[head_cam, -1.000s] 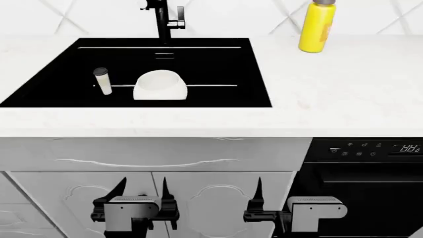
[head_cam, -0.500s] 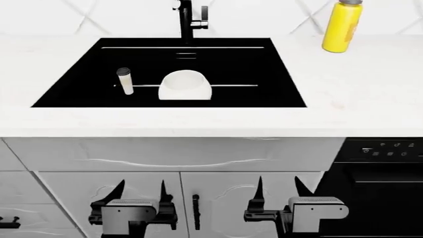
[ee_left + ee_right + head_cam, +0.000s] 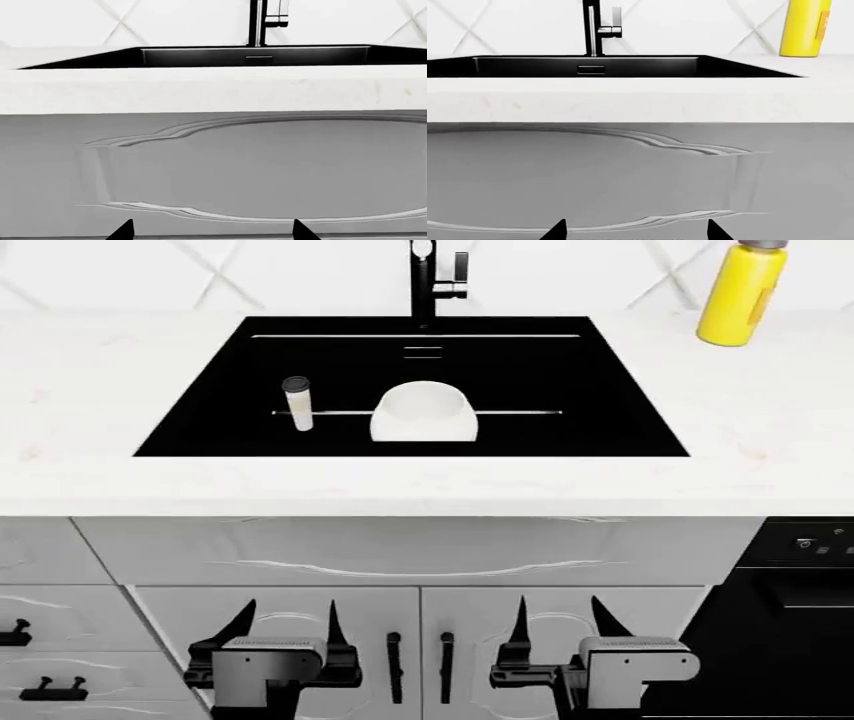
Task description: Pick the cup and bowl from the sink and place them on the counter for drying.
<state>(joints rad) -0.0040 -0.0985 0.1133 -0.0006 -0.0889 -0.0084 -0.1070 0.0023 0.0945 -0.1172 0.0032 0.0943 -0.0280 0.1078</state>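
In the head view the black sink [image 3: 534, 370] is set into the white counter [image 3: 400, 485]. A small cream cup [image 3: 298, 402] with a dark rim stands in the basin's left half. Just right of it rests the white bowl [image 3: 423, 413], near the basin's middle. Both grippers hang low in front of the cabinet doors, far below the counter edge: the left gripper [image 3: 286, 620] and the right gripper [image 3: 558, 618] are open and empty. The wrist views show only the sink's far wall [image 3: 253, 56] [image 3: 587, 66]; cup and bowl are hidden there.
A tall black faucet [image 3: 424, 280] rises behind the sink. A yellow bottle [image 3: 741, 292] stands on the counter at the back right. Grey cabinet fronts with dark handles [image 3: 395, 668] face the grippers. A black oven [image 3: 787, 610] is at the lower right.
The whole head view has shifted: sink, cup, bowl and bottle now sit further right in the picture, and the oven has slid toward the right edge. The grippers hold the same pose.
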